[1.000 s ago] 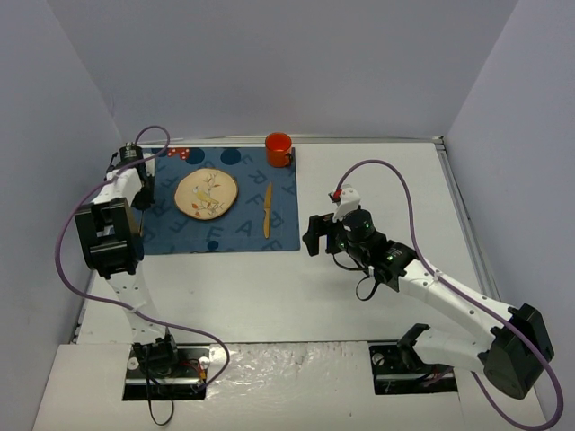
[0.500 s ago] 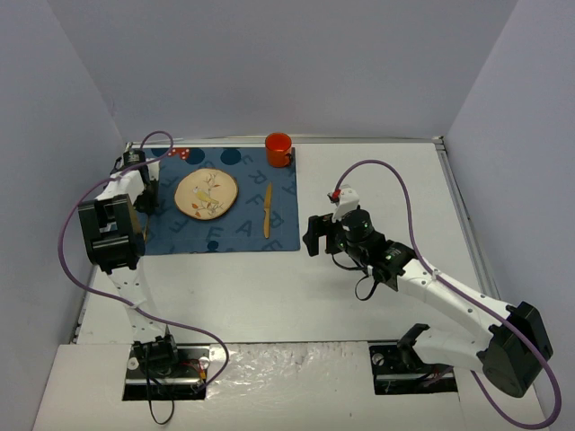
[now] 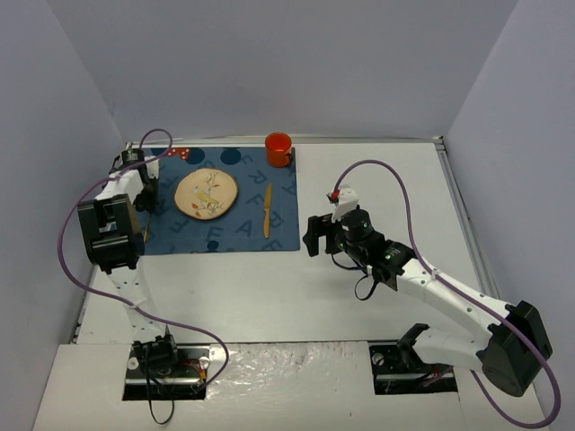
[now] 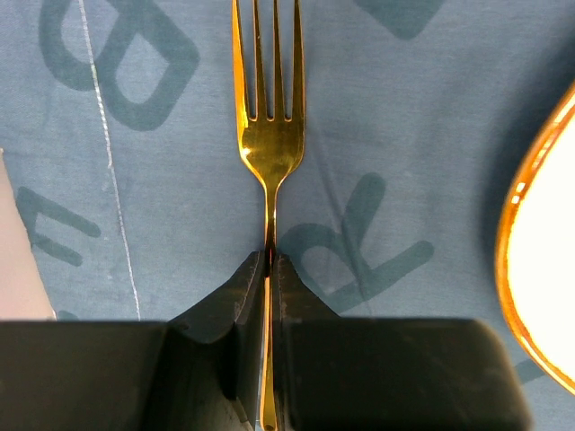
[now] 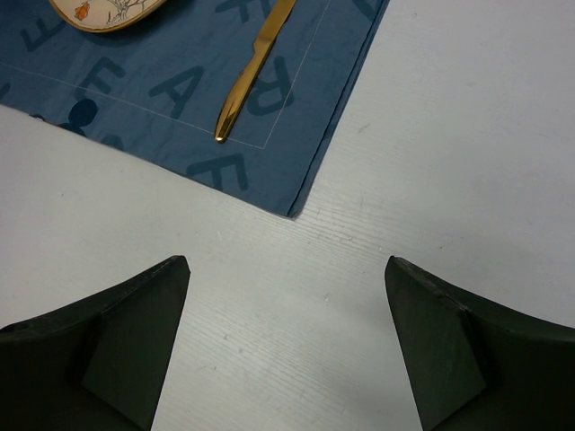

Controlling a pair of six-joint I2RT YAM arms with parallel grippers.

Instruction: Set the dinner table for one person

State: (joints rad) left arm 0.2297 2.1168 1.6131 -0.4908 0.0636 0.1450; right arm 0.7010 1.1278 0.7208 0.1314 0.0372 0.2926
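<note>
Top view: the white dinner table (image 3: 269, 296) lies under a blue lettered placemat (image 3: 225, 235). On the placemat sit a patterned plate (image 3: 206, 193), a gold knife (image 3: 267, 211) right of the plate, and an orange mug (image 3: 278, 148) beyond.
Left wrist: the left gripper (image 4: 269, 265) pinches a gold fork (image 4: 269, 144) left of the plate.
Right wrist: the right gripper (image 5: 286, 269) gapes wide over bare table.

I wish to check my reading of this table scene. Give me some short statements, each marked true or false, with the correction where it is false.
1. The left gripper is shut on the fork. True.
2. The knife lies on the plate. False: it lies on the placemat, beside the plate.
3. The right gripper is open and holds nothing. True.
4. The cup is blue. False: it is orange.
</note>
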